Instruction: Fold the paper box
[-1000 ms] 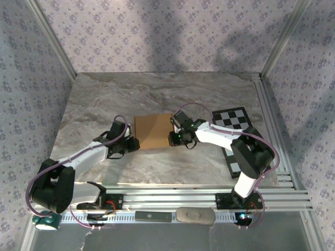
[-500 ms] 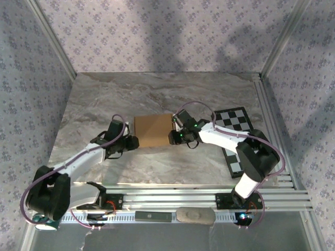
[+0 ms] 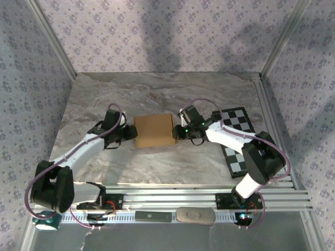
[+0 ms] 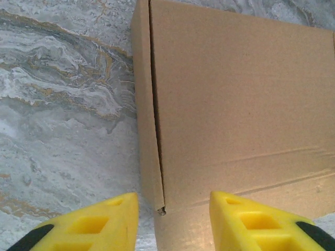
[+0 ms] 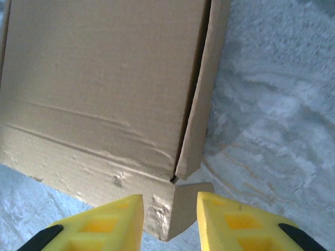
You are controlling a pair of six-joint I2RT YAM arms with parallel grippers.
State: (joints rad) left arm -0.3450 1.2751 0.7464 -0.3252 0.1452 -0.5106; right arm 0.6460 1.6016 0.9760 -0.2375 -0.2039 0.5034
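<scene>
Paper box (image 3: 153, 130) sits mid-table, left gripper (image 3: 131, 133) at its 9 o'clock, right gripper (image 3: 178, 132) at 3 o'clock, both open, holding nothing; advise even inward pressure so the gaping side flap (image 5: 202, 104) seats.

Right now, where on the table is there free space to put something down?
Free: the table strip between the paper box and the back wall, and the strip between box and near rail. Crowded: beside the box, left gripper and right gripper; checkered board at right.
</scene>
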